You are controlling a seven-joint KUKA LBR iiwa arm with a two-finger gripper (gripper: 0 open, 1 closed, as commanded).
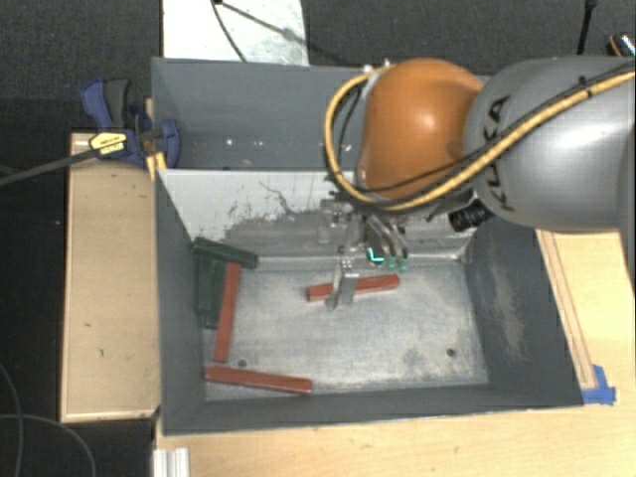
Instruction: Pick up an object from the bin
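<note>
My gripper reaches down under the orange cover into the middle of the bin. One grey finger stands right on a short red-brown stick that lies flat near the back of the floor. Whether that stick sits between the fingers I cannot tell. At the left, a dark green block leans against the bin's wall, with a longer red-brown stick lying beside it.
Another red-brown stick lies along the front edge at the left. The arm and its orange cover with yellow and black cables hang over the bin's back right. The right half of the floor is bare metal.
</note>
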